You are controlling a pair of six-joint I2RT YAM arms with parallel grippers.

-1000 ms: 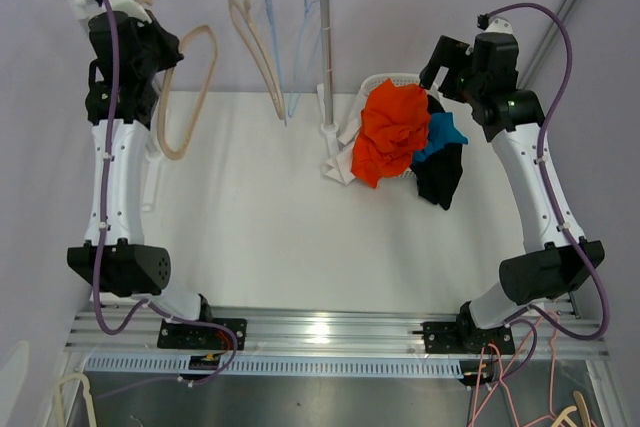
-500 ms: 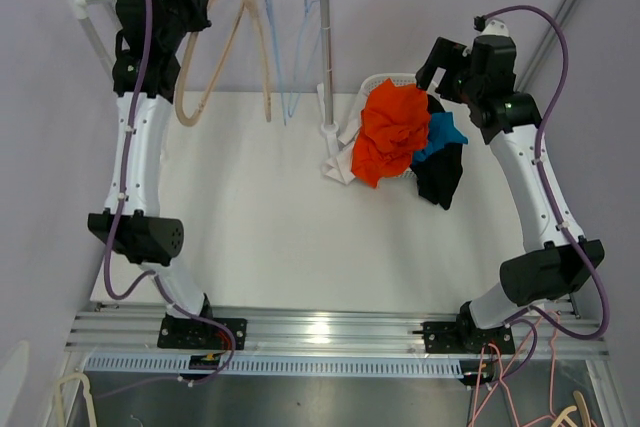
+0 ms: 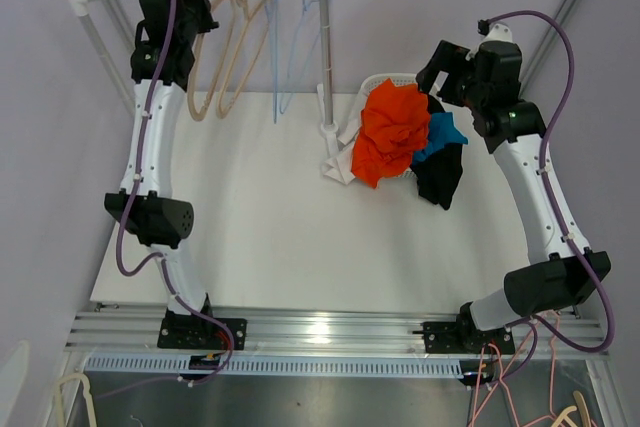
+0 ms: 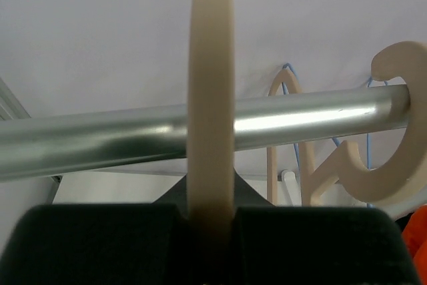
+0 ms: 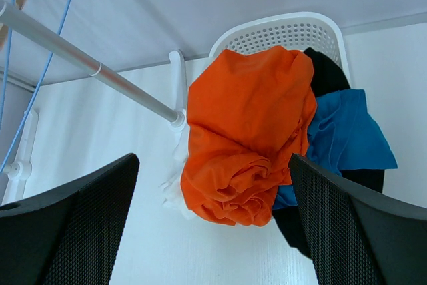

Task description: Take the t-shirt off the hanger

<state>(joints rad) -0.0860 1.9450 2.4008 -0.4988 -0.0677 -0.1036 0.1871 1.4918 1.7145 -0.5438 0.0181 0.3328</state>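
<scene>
The left arm is stretching straight up to the metal rail (image 4: 100, 139), its gripper (image 4: 210, 215) clamping the beige hanger (image 4: 210, 98), whose hook is crossing the rail; whether it is resting there is hard to tell. The right arm is hovering with its gripper (image 5: 213, 165) spread wide above the orange t-shirt (image 5: 247, 131). The t-shirt is lying heaped in the white basket (image 5: 280, 31), hiding most of it.

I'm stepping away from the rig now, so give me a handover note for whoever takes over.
Left pincer: shut on the bare beige hanger, whose hook is at the rail.
Right pincer: open, empty, above the white basket.
Orange t-shirt: on top of the clothes in the white basket, off any hanger.
Done: shirt removed.
Left: probably seat the hook on the rail and release.
</scene>
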